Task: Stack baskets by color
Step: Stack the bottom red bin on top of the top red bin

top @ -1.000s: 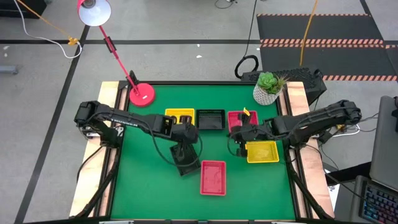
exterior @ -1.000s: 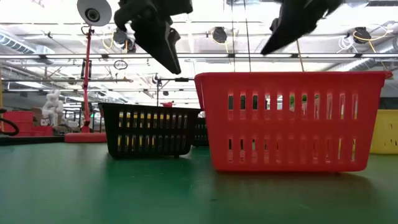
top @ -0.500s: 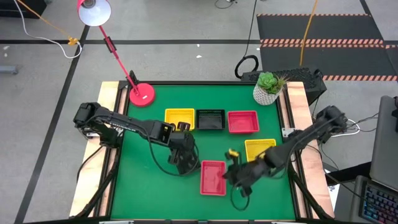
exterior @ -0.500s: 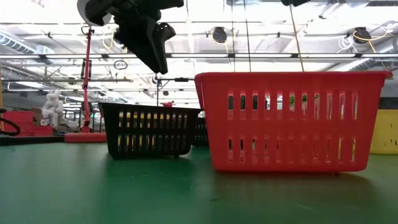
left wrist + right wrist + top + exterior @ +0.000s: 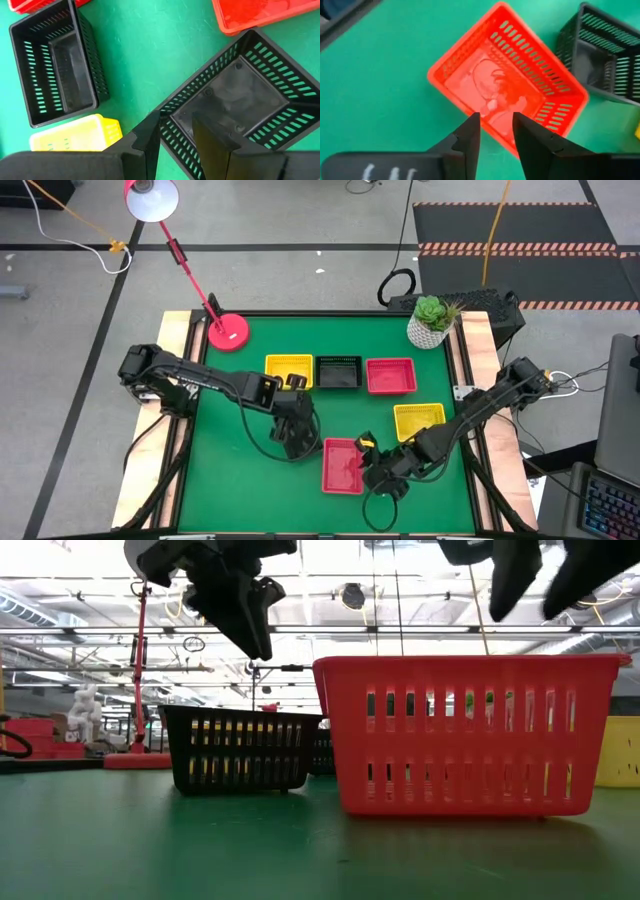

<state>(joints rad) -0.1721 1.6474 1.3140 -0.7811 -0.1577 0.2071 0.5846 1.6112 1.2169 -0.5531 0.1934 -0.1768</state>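
Observation:
A red basket [image 5: 340, 465] sits upright on its bottom near the table's front middle. My right gripper [image 5: 495, 125] hangs open above the red basket's [image 5: 505, 90] right wall, clear of the rim in the low view [image 5: 540, 595]. To its left a black basket [image 5: 240, 750] also rests on its bottom. My left gripper [image 5: 176, 125] hovers above the black basket [image 5: 240, 100], fingers apart and pointing steeply down, well above its rim [image 5: 258, 640].
A yellow basket [image 5: 288, 369], a black one [image 5: 338, 372] and a red one [image 5: 390, 376] stand in a row at the far middle. Another yellow basket [image 5: 418, 421] sits at the right. A red lamp base [image 5: 228, 332] and a plant pot [image 5: 430, 325] stand in the far corners.
My right gripper has swung from beside the right yellow basket toward the table's near edge, sunk a little and rolled, arriving over the red basket, and has opened. My left gripper has turned slightly above the black basket. No basket has moved.

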